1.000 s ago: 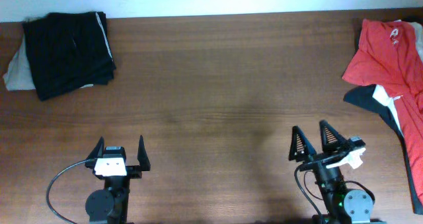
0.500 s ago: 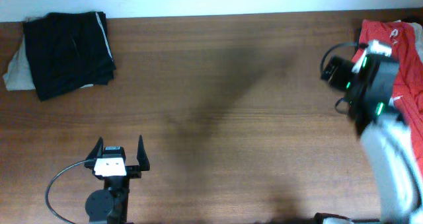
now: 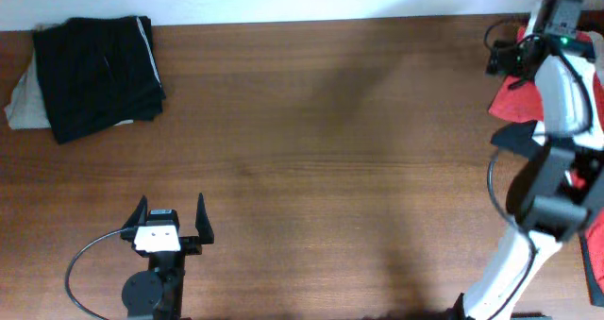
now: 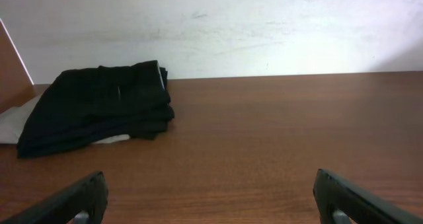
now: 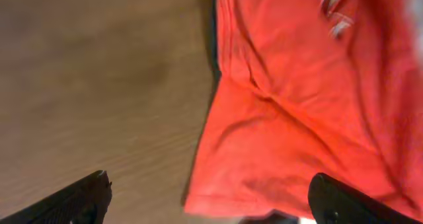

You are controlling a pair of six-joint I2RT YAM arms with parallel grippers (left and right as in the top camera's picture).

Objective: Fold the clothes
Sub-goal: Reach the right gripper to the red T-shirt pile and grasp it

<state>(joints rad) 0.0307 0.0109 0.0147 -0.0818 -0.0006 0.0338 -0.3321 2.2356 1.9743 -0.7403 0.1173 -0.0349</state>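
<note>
An orange-red T-shirt (image 3: 510, 98) with white print lies crumpled at the table's far right, on a navy and white garment (image 3: 515, 138). My right gripper (image 3: 504, 58) is open and empty, and hovers over the shirt's left edge. In the right wrist view the shirt (image 5: 297, 105) fills the right side, and its hem lies between the wide-open fingers (image 5: 208, 184). My left gripper (image 3: 172, 224) is open and empty near the front left, as the left wrist view (image 4: 209, 178) also shows.
A folded black garment (image 3: 99, 70) lies at the back left on a pale one (image 3: 21, 101). Both show in the left wrist view, black (image 4: 99, 105) over pale (image 4: 13, 125). A white wall runs behind the wooden table (image 3: 311, 150).
My right arm has swung from the front right of the table up and back to the far right corner, over the orange-red shirt. The left arm has not moved.
</note>
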